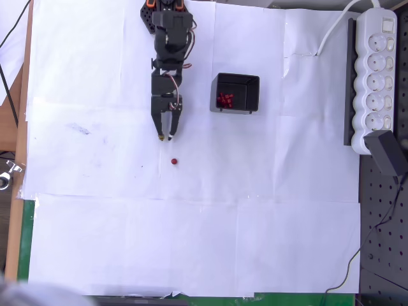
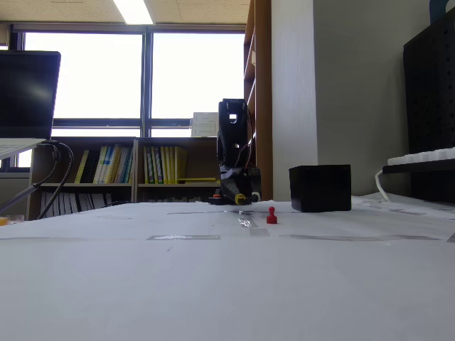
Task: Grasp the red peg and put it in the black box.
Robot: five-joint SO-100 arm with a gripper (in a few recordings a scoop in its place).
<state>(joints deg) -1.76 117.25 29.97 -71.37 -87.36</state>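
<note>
A tiny red peg (image 1: 174,162) stands alone on the white paper; in the fixed view the red peg (image 2: 271,215) is upright in front of the arm. My gripper (image 1: 167,136) points down the picture just above the peg, a short gap away, with its fingers slightly apart and nothing between them. The fixed view has the gripper (image 2: 242,199) low over the table, left of the peg. The black box (image 1: 235,93) sits to the right of the arm with a clump of red pegs inside; in the fixed view the black box (image 2: 320,188) stands right of the peg.
A white power strip (image 1: 376,70) and a long black rail (image 1: 349,76) lie along the right edge, with a black adapter (image 1: 389,153) below them. White paper (image 1: 191,236) covers the table. A laptop (image 2: 25,99) stands at the left in the fixed view.
</note>
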